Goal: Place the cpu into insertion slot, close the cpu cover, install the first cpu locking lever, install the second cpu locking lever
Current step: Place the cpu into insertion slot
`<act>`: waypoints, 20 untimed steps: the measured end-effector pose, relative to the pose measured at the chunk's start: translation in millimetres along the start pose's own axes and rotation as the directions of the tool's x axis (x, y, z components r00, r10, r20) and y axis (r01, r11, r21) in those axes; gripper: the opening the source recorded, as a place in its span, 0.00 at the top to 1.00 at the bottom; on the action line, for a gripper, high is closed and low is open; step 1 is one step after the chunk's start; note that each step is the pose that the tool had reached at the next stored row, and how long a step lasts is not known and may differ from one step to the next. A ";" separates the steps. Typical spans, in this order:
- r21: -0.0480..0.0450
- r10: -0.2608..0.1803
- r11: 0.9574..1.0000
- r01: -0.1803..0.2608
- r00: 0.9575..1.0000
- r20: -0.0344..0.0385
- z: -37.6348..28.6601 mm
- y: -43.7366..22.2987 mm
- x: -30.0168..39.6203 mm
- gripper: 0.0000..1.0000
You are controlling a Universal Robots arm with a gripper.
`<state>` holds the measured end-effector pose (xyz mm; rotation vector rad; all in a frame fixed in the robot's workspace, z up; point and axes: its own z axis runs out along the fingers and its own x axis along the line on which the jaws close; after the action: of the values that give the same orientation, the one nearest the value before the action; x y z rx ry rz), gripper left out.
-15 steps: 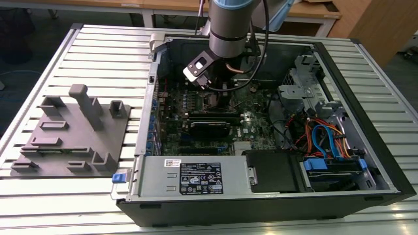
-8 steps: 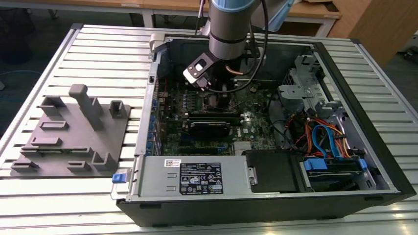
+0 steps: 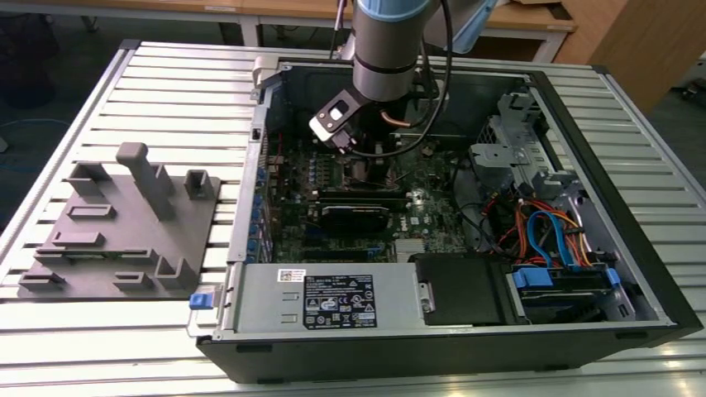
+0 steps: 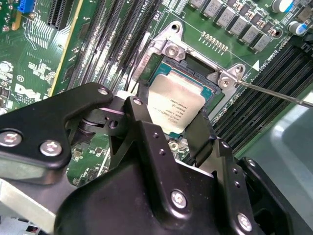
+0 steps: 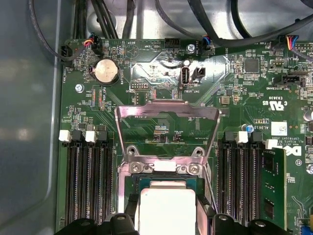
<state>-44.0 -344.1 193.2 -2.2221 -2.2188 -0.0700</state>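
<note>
Black fingers (image 4: pixel 149 142) of the gripper (image 4: pixel 172 117), in the second wrist view, clamp opposite edges of the small square silver-faced cpu (image 4: pixel 175 105), holding it level in the silver-rimmed square insertion slot (image 4: pixel 195 68); small print marks its face. First wrist view: the thin silvery windowed cpu cover (image 5: pixel 166 110) stands raised beyond the slot, leaving it open. Exterior view: the grey arm (image 3: pixel 386 50) hangs over the slot

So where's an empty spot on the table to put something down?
Bare table slats lie on the far and near sides of the grey fixture, at the exterior view's left. Inside the computer case it is crowded: cables, and the gripper over the cpu.
</note>
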 end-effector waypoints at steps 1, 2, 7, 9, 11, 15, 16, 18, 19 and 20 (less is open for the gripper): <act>0.000 0.000 1.000 0.000 1.000 0.000 0.0 -0.3 0.0 0.46; 0.000 -0.001 1.000 0.001 1.000 0.000 -0.2 -0.4 0.0 0.46; 0.000 -0.001 1.000 0.001 1.000 0.000 -0.4 -1.1 1.1 0.46; 0.000 -0.001 1.000 0.001 1.000 0.000 -0.4 -1.2 1.4 0.46; 0.000 -0.001 1.000 0.001 1.000 0.000 0.0 -1.2 1.5 0.46; 0.000 -0.001 1.000 0.001 1.000 0.000 1.3 -1.2 1.5 0.46; 0.000 -0.001 1.000 0.001 1.000 0.000 1.6 -1.3 1.5 0.46; 0.000 -0.001 1.000 0.001 1.000 0.000 2.1 -1.3 1.3 0.46; 0.000 -0.001 1.000 0.001 1.000 0.000 2.2 -1.3 1.3 0.46; 0.000 -0.001 1.000 0.001 1.000 0.000 2.3 -1.3 1.4 0.46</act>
<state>-45.3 -342.7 190.9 -2.2211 -2.2200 -0.0693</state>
